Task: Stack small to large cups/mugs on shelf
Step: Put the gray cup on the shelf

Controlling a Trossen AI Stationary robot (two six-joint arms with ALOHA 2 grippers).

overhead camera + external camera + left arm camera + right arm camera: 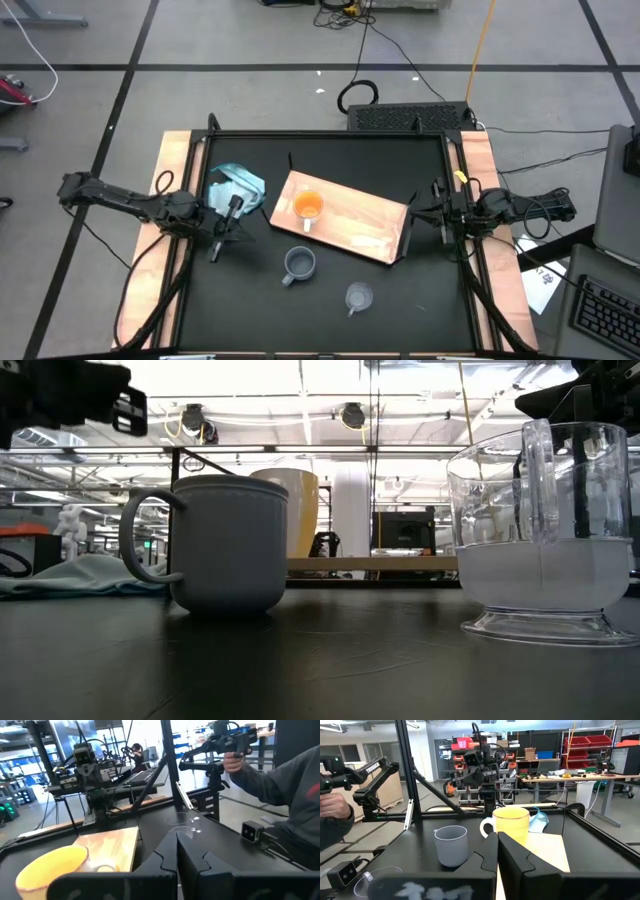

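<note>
Black tabletop (330,300) is bearing a rigid, slippery-looking clear glassy cup (359,296); gripping its handle seems safest. Left gripper (222,243) and right gripper (437,212) are both waiting, fingers pressed together.

Both arms are dark, slim, jointed links with black cables running back from them over the table's edges. The left gripper (176,865) and the right gripper (497,865) each end in two matte black fingers with stepped, notched inner edges. A person beside the table wears a grey sleeve (280,780).
</note>
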